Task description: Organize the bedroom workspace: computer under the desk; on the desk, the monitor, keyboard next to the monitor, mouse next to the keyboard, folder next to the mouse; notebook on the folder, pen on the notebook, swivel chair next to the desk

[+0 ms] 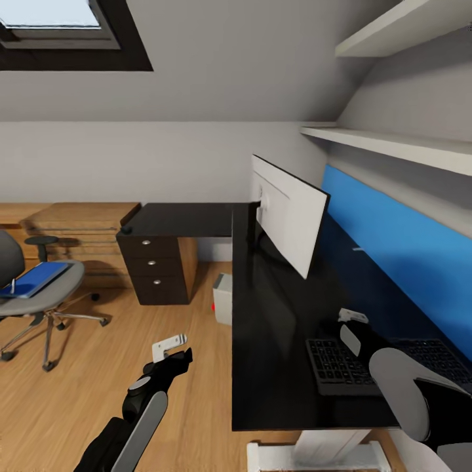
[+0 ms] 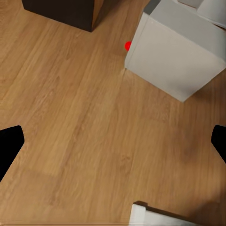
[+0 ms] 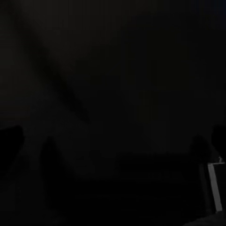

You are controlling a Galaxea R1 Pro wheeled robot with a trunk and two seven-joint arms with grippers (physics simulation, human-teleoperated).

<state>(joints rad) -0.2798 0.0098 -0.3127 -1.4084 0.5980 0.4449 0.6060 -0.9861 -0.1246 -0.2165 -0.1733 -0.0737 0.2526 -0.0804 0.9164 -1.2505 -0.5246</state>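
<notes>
The right arm (image 1: pixel 400 387) covers the middle of the keyboard (image 1: pixel 341 367), whose far end runs off the head view's edge. The desk (image 1: pixel 275 367) hides most of the computer (image 1: pixel 221 298), leaving one grey end and its red light. The swivel chair (image 1: pixel 39 295) is cut at the picture's edge, and the right wrist view is too dark to read.

1. desk (image 1: pixel 275 341) top just under the right gripper (image 1: pixel 352 316): glossy black, bright blue back panel behind
2. keyboard (image 1: pixel 337 367) beside it: black, dark grey keys
3. monitor (image 1: pixel 288 219) back: white
4. computer (image 2: pixel 176 52) ahead of the left gripper (image 1: pixel 172 346): light grey, red light
5. floor (image 2: pixel 80 122): light wood grain
6. folder (image 1: pixel 33 278): bright blue on the grey swivel chair (image 1: pixel 39 288)
</notes>
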